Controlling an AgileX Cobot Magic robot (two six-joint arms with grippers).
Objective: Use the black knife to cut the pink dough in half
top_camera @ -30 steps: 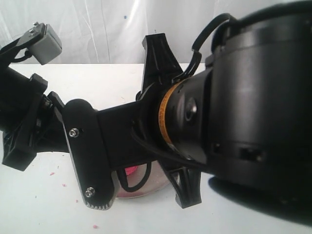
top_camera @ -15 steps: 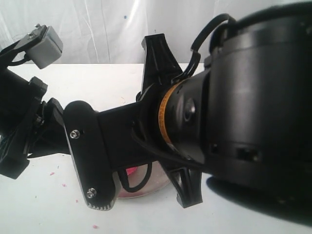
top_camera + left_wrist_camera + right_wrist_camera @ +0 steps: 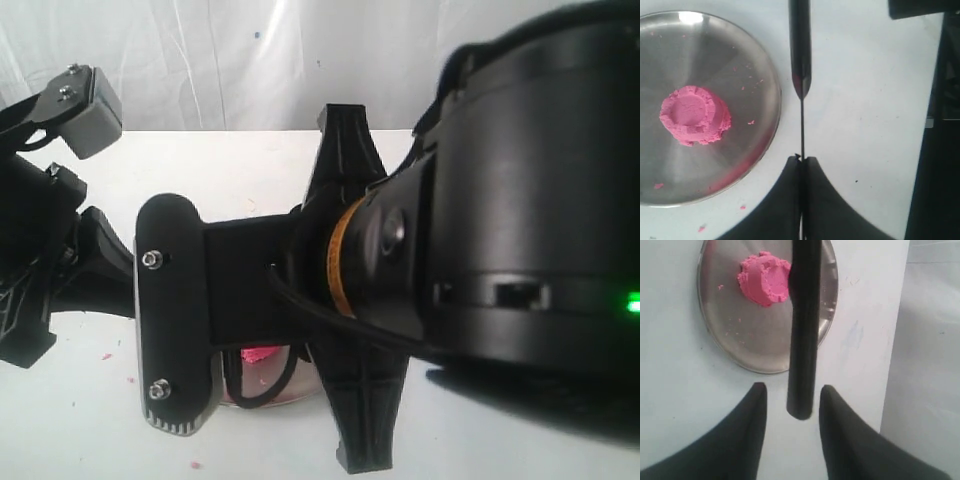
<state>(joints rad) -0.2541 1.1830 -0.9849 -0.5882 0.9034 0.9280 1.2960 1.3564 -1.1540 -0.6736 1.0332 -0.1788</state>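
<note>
Left gripper (image 3: pixel 801 160) pinches the black knife (image 3: pixel 800 45) by its thin blade, right gripper (image 3: pixel 792 386) spread round the handle, pink dough (image 3: pixel 694 121) uncut on the plate (image 3: pixel 774 100); you risk the blade swivelling in that pinch.

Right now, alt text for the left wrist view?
Left gripper shut on the knife, pinching its thin blade edge-on. Beside the knife, a plate holds one uncut dough mound and a few crumbs.
</note>
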